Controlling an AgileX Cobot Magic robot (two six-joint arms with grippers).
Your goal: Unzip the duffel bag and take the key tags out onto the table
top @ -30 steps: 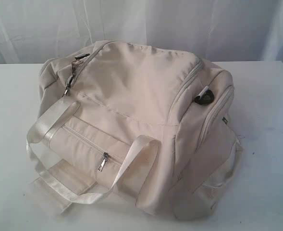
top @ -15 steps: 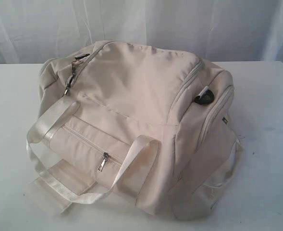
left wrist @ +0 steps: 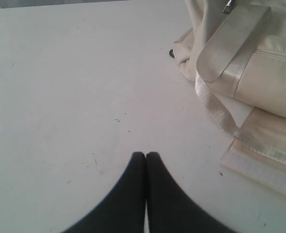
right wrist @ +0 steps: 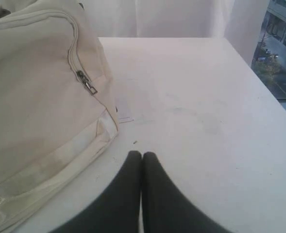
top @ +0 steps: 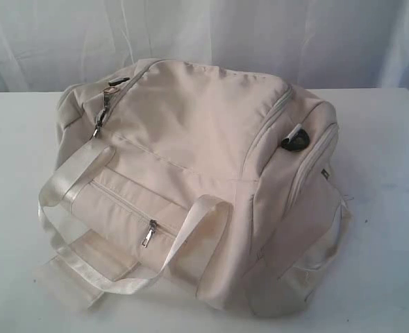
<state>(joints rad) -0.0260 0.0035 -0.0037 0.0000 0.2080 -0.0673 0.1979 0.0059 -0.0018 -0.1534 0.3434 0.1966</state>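
The duffel bag (top: 197, 139) sits on the white table (top: 385, 173), top side up. In the exterior view its long side runs on a slant. One end sits toward the back left and the other end comes to the front right. The side with the front pocket faces the front left.

The top of the bag is zipped up. A silver zip pull (top: 100, 121) hangs at the bag's left end. A smaller pull (top: 148, 234) rests on the closed front pocket. A pale strap (top: 72, 173) loops out from the pocket side of the bag and does not lie flat on the table. A small dark ring (top: 294, 141) sits on the bag's right end.

The left gripper (left wrist: 145, 155) is above bare table near the strap side of the bag. It is not touching the bag. Its two black fingers are pressed together and hold nothing.

The right gripper (right wrist: 142, 154) is above bare table near the bag's other end, where an end zip pull (right wrist: 87, 83) hangs. It does not touch the bag. Its fingers are pressed together too, with nothing between them.
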